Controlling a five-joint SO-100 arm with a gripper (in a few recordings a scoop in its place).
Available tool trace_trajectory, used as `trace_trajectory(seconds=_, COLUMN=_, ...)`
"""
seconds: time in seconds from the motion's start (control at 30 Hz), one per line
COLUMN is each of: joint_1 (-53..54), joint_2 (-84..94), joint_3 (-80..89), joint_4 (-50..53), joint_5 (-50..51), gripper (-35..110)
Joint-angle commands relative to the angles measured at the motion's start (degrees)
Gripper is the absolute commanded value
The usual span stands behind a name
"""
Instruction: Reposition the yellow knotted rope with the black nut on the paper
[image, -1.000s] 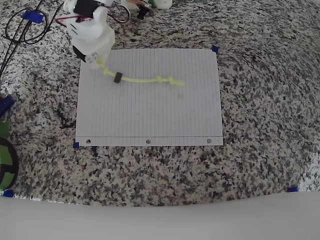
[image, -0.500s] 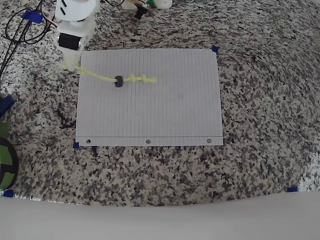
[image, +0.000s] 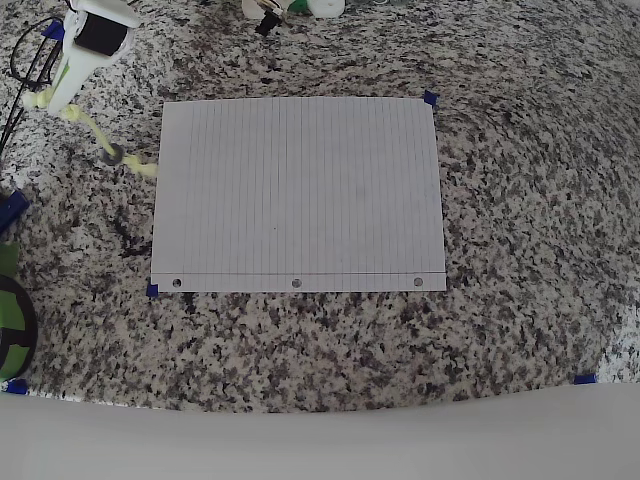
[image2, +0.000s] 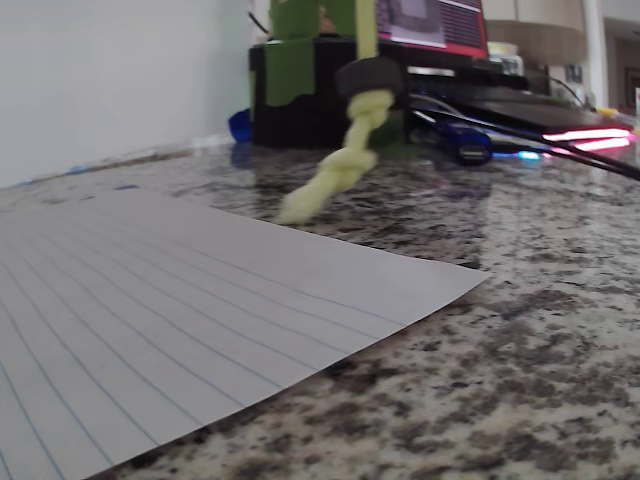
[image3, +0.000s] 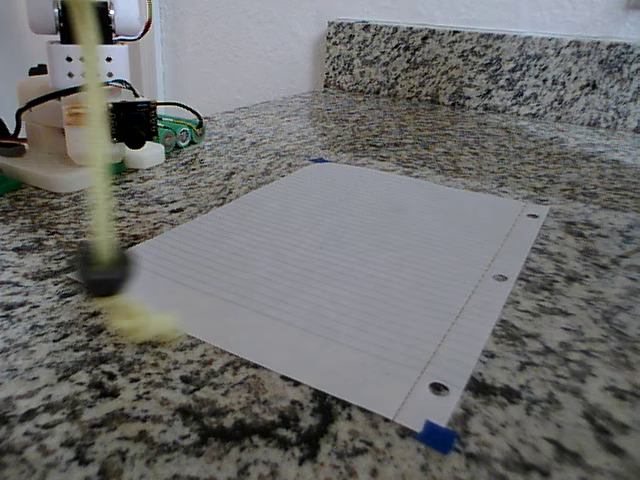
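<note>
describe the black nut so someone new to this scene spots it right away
Start at the white lined paper on the speckled granite counter, then look just past its left edge in the overhead view. A pale yellow rope hangs there from the gripper, and the black nut is the small dark ring threaded on it, just above the bottom knot.

In the overhead view the claw sits past the paper's left edge, and the whole sheet to its right lies bare, as does the bench beyond. Black cable loops crowd close beside the claw.
</note>
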Motion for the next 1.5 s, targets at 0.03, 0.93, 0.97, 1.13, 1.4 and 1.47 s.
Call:
trace_trajectory(seconds=0.03, joint_1=1.49, joint_2=2.29, joint_3=-0.79, joint_4=-3.87, joint_5=12.83, gripper=0)
trace_trajectory(seconds=0.93, joint_1=-14.24, joint_2=19.34, joint_3=19.34, joint_4=-8.0, joint_5=61.7, gripper=0)
trace_trajectory(seconds=0.97, joint_1=-15.82, joint_2=20.83, joint_3=20.48, joint_4=-8.0, joint_5=62.05, gripper=0)
trace_trajectory(seconds=1.13, joint_1=-23.73, joint_2=29.88, joint_3=29.79, joint_4=-10.46, joint_5=69.17, gripper=0)
trace_trajectory(seconds=1.4, joint_1=-35.33, joint_2=42.8, joint_3=43.07, joint_4=-6.42, joint_5=74.27, gripper=0)
trace_trajectory(seconds=1.47, joint_1=-37.79, joint_2=44.65, joint_3=44.82, joint_4=-5.36, joint_5=74.27, gripper=0)
